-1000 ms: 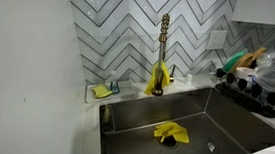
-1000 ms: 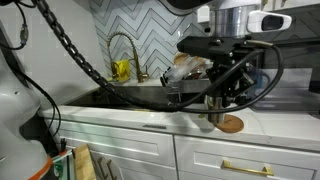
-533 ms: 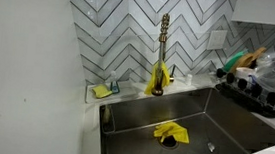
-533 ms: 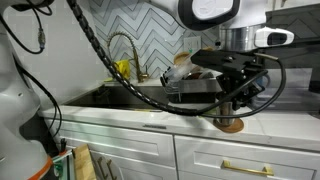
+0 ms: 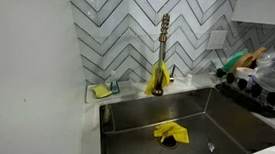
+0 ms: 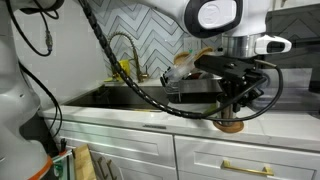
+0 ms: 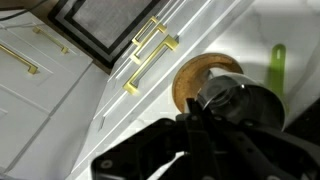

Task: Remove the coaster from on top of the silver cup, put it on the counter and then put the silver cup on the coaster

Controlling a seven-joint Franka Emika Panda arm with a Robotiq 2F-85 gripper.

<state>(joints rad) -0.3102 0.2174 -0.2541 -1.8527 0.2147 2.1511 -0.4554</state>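
In an exterior view my gripper (image 6: 230,107) hangs over the front strip of the white counter (image 6: 150,120), right of the sink. It is shut on the silver cup (image 6: 228,113), which sits right over the round brown coaster (image 6: 234,126) lying flat on the counter. In the wrist view the dark, shiny cup (image 7: 245,105) covers part of the wooden coaster (image 7: 192,75). One black finger (image 7: 193,122) presses on the cup's side and the other is hidden. I cannot tell whether the cup touches the coaster.
The steel sink (image 5: 214,119) holds a yellow cloth (image 5: 170,132) below a brass faucet (image 5: 162,49). A full dish rack (image 5: 262,86) stands by the sink. Gold drawer handles (image 7: 150,48) lie under the counter's front edge. A green item (image 7: 277,62) is near the coaster.
My gripper has carried the silver cup to the right, from over the coaster's left edge to right over it. The sink view is unchanged.
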